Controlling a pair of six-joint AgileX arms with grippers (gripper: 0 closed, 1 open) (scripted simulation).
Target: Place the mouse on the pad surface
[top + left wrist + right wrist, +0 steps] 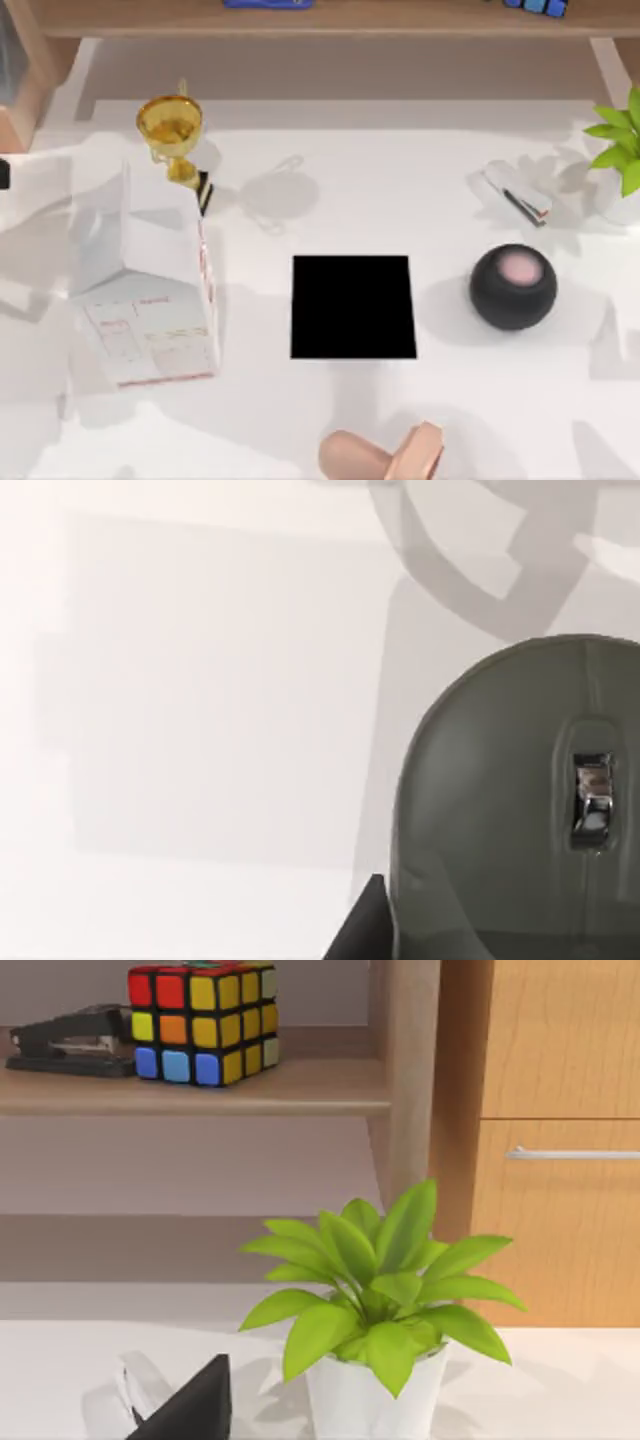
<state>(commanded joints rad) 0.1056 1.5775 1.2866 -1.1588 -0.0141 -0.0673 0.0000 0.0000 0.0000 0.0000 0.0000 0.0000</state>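
White tabletop (450,420), mouse (272,192) held in the left gripper, apart from the black pad (353,306): we should keep hold of its sides, lift clear, centre over pad; the right arm's jaw state we cannot tell.

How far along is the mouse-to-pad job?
Done: nothing placed yet; the pad lies bare. In hand: the mouse is held in the left gripper, close up in the left wrist view, a finger against its side. Left: carry, set down on the pad. The right arm is idle, facing the plant.
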